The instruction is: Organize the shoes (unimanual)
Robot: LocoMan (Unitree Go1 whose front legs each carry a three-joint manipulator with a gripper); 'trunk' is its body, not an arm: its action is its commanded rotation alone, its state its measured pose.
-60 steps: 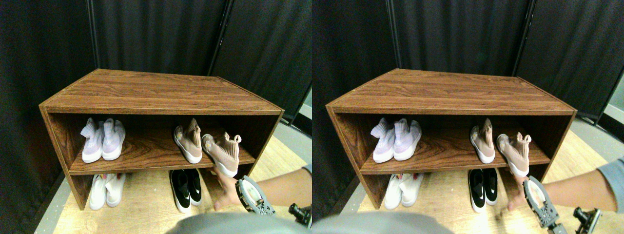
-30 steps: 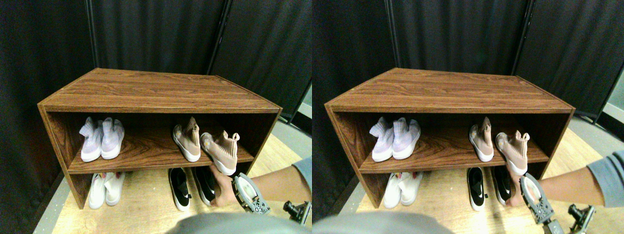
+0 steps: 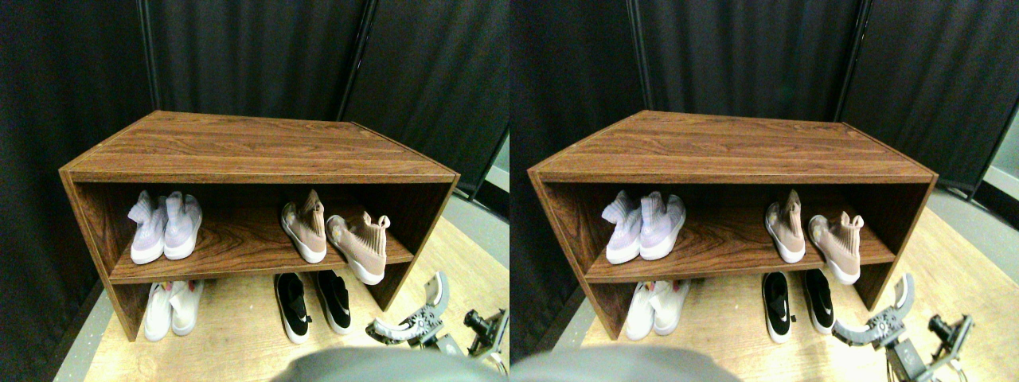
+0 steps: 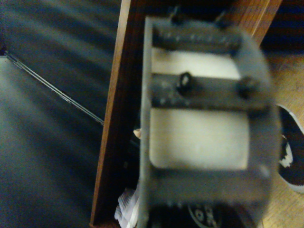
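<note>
Wrist view: blurred dark open-frame jaw (image 4: 204, 128) fills the middle and hides most of the brown wooden shoe rack (image 4: 116, 109). Black sneaker with white logo (image 4: 290, 159) cut off by the picture edge. White knit sneakers (image 3: 173, 306) on the floor partly hidden under the rack's lower shelf edge.

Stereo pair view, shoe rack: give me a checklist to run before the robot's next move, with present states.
1. Pincer open and empty: ok.
2. No person's hand in the work area: ok.
3. Right beige shoe squared on the shelf board: not ok, angled, heel overhanging the edge.
4. Lavender pair side by side: ok.
5. Black pair side by side on the floor: ok.
</note>
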